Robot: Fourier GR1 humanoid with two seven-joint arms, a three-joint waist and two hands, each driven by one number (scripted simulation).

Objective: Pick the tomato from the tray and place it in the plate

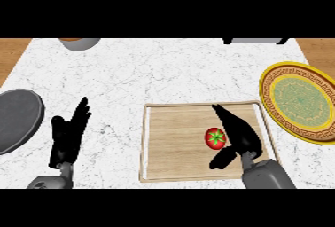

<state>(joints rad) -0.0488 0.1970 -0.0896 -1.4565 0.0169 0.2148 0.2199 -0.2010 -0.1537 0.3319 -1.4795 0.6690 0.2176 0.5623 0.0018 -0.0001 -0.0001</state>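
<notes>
Tomato (pixel 216 138) lying inside the wooden tray (pixel 175 150), right hand (pixel 239 136) open just beside it.

Right of the tray, the yellow-rimmed plate (pixel 273 84) holds nothing. The right hand is over the tray with straight fingers, thumb beside the tomato. Left of the tray, the left hand (pixel 68 136) rests open, fingers up.

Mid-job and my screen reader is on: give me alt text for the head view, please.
The right robot hand hangs open over the wooden tray, beside the red tomato lying on it. The yellow-rimmed plate sits right of the tray; the left robot hand rests open at left.
</notes>
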